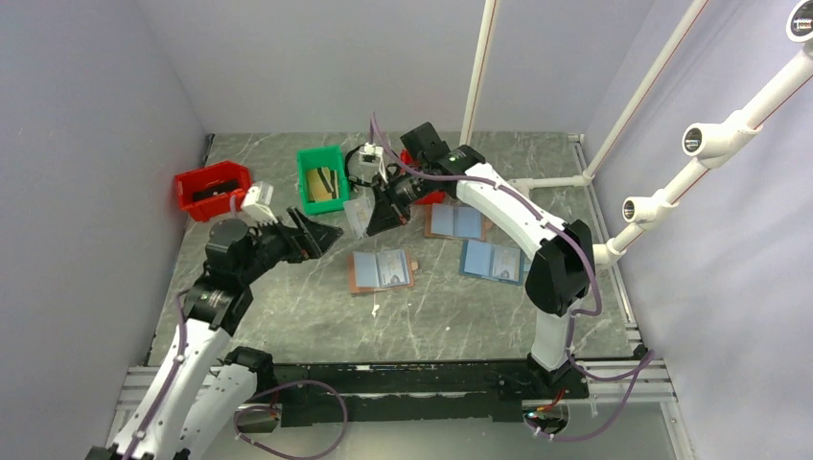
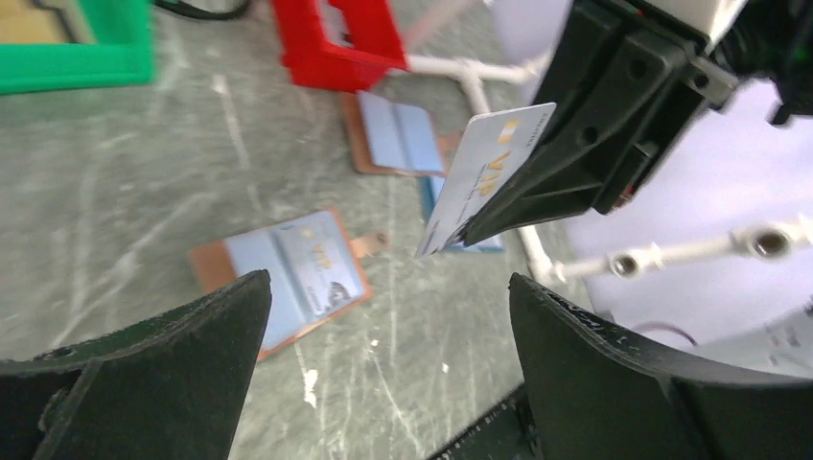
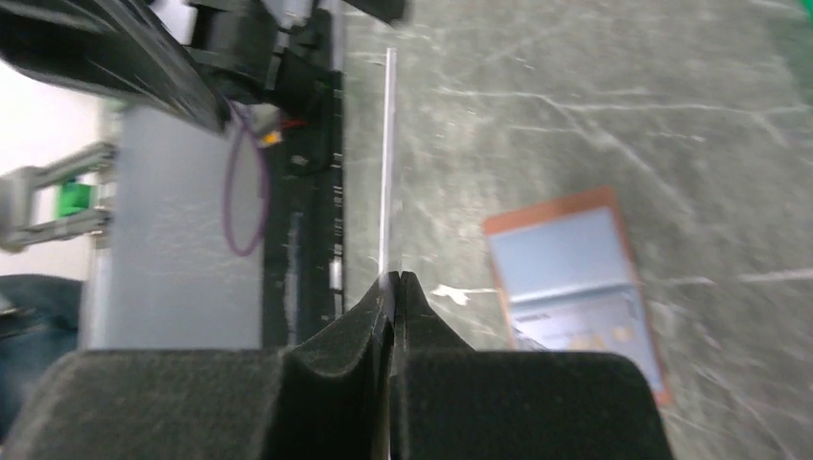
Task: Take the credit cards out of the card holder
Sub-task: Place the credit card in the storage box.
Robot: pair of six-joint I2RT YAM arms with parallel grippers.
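Observation:
The card holder (image 1: 382, 270) lies open on the table, reddish-brown cover, pale blue pages. It also shows in the left wrist view (image 2: 251, 264) and the right wrist view (image 3: 564, 259). One credit card (image 2: 321, 271) sits in its right page. My right gripper (image 1: 376, 218) is shut on a pale credit card (image 1: 357, 217) marked VIP (image 2: 484, 177) and holds it upright in the air above the table. That card shows edge-on (image 3: 386, 163) above the shut fingertips of the right gripper (image 3: 393, 278). My left gripper (image 1: 326, 235) is open and empty (image 2: 388, 283), just left of the held card.
A second reddish-brown holder (image 1: 455, 222) and a blue-covered holder (image 1: 494, 261) lie to the right. A green bin (image 1: 322, 178) and a red bin (image 1: 211, 189) stand at the back left. Another red bin (image 2: 336, 38) is behind the right gripper. White pipes run along the right side.

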